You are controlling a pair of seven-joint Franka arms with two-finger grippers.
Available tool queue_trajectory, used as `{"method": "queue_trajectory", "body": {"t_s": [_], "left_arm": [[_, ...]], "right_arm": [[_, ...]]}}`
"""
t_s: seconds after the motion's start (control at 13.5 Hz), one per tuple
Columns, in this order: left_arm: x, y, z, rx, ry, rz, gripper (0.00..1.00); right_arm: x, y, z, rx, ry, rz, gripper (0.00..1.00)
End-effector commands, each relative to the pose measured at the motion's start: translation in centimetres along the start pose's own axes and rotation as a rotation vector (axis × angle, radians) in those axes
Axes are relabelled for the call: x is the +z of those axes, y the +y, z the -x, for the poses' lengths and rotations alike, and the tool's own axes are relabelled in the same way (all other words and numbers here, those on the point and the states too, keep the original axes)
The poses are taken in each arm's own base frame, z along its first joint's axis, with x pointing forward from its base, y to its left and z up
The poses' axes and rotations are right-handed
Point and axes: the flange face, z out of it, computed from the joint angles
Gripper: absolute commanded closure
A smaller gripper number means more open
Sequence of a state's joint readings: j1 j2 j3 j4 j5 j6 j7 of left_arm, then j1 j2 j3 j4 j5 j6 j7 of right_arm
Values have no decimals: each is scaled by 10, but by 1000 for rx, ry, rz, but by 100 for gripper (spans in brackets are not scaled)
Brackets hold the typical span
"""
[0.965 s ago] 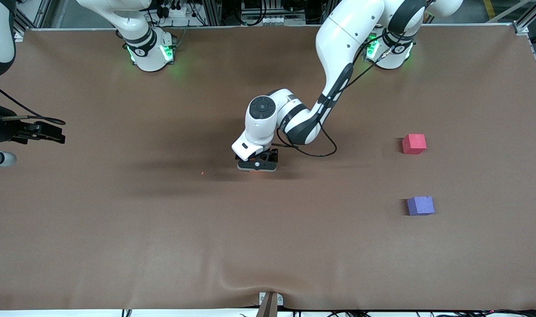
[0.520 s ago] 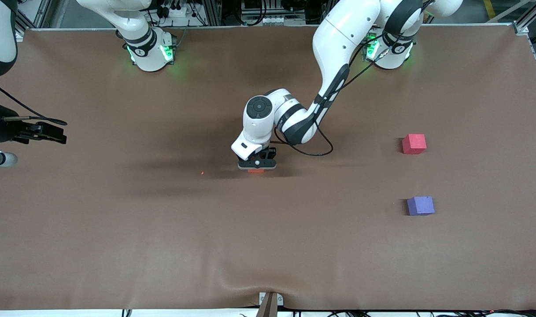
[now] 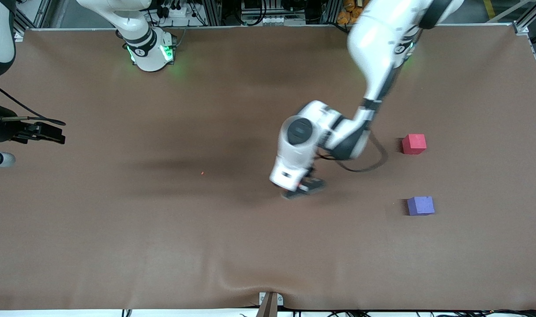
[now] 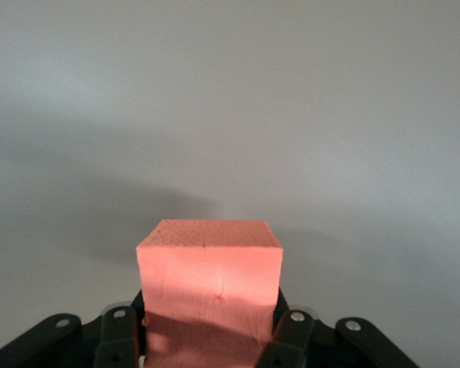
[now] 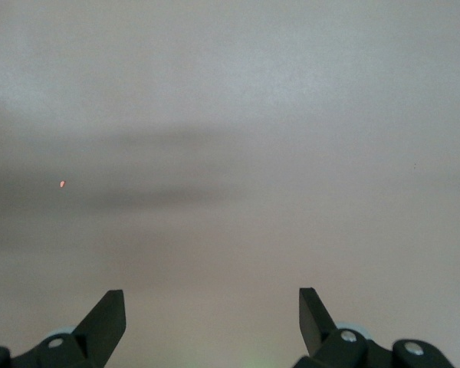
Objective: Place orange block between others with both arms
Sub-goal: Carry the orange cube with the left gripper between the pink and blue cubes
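I had the left gripper (image 4: 211, 337) clamped on the orange block (image 4: 209, 280) over mid-table, the right gripper (image 5: 212, 310) waiting, fingers apart.

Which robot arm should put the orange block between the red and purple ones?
The left arm. Its gripper already holds the orange block, close to the red cube and purple cube. The right gripper waits open, away from them.

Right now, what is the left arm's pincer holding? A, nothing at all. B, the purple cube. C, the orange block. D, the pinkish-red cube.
C: the left wrist view shows the left pincer shut on the orange block, while the purple cube and the pinkish-red cube sit untouched on the table toward the left arm's end.
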State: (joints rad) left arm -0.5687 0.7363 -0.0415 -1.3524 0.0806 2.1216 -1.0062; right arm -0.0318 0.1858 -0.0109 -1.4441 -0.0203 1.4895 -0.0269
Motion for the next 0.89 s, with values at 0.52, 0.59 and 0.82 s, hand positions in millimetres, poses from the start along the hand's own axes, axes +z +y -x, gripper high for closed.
{"method": "queue_trajectory", "body": {"t_s": [0.52,0.59,0.82], "left_arm": [[-36,-273,-133,191,-126,-116,100],[-36,-299,-140,237,-138,-110,100],[-21,-352,-149,343,-177,-89,100]], "right_arm": [[-12,3,4,17,22,1,0],[-13,3,5,17,24,3,0],[-13,1,5,14,24,3,0]]}}
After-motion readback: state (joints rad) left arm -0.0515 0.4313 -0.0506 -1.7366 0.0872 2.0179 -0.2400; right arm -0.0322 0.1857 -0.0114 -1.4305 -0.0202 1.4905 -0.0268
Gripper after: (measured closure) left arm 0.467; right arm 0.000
